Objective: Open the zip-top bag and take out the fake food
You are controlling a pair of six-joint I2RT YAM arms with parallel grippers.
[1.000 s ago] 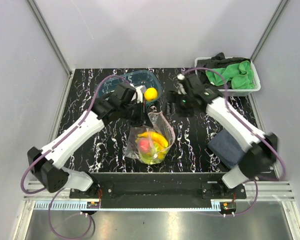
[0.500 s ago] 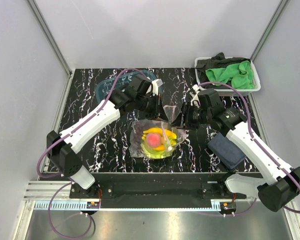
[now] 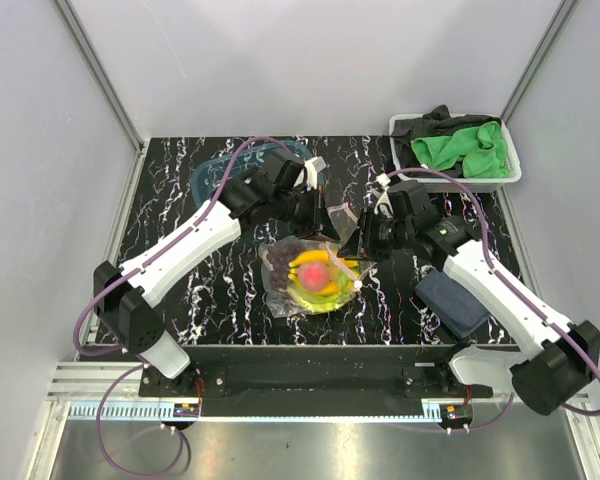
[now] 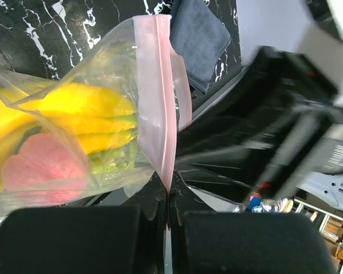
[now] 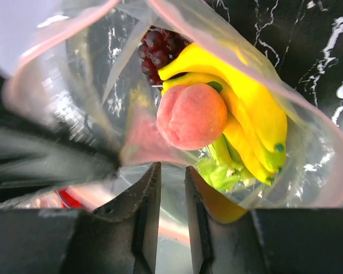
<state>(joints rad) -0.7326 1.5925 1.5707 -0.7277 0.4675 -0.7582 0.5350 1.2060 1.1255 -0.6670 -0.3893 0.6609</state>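
Note:
The zip-top bag (image 3: 280,296) lies mid-table with its mouth lifted toward the back. My left gripper (image 3: 325,218) is shut on the pink zip strip (image 4: 157,85); in the left wrist view its jaws (image 4: 168,197) meet on that strip. My right gripper (image 3: 352,240) faces it at the mouth. In the right wrist view its fingers (image 5: 172,171) stand a narrow gap apart, with clear film and blurred pink strip beyond them. Inside the bag is fake food: a peach (image 5: 191,117), bananas (image 5: 246,108), grapes (image 5: 160,48) and green leek (image 5: 217,168).
A blue-tinted clear tray (image 3: 215,172) sits at the back left, partly under my left arm. A white bin (image 3: 510,172) of green and black cloths stands at the back right. A folded dark cloth (image 3: 448,298) lies at the front right.
My right gripper has come forward to the bag's mouth and narrowed its jaws there, with the rim not between them. The left arm shifted right, still holding the strip, and the bag's mouth now faces up.

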